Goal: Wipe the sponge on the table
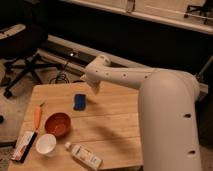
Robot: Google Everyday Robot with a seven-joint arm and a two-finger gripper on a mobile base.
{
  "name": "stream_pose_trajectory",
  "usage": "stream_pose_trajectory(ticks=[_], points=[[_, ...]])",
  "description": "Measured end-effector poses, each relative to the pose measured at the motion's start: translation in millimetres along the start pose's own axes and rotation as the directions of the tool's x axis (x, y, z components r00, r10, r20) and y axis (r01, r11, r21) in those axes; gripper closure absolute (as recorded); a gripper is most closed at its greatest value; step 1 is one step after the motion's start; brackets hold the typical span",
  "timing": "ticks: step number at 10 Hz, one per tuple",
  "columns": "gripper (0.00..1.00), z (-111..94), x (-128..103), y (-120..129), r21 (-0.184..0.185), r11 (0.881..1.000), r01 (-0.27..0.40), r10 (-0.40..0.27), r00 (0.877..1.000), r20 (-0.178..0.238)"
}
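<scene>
1 high view from close behind the arm (165, 110), down over the table (115, 127), gripper (95, 89) mid-frame at its far edge.

No text, brand or number can be read anywhere. The bottle (82, 155) lying at the 6 o'clock edge of the table (115, 125) carries a pale label with dark marks, all illegible. The flat packet (24, 146) at 8 o'clock shows a black stripe, its print unreadable. The gripper (94, 88) hangs over the table's 12 o'clock side, jaws apart.

matt light-wood table (117, 127), soft blue sponge (79, 101), smooth pale end effector (95, 88) above the table near the sponge.
</scene>
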Motion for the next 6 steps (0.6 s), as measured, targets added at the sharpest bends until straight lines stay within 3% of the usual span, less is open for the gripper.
stream_pose_trajectory(ticks=[2, 6], points=[[0.20, 18.1, -4.9, -2.1, -0.005, 0.992, 0.125, -0.125, 0.992, 0.014], [0.20, 37.5, -17.1, 0.7, -0.021, 0.949, 0.316, -0.313, 0.947, 0.074]])
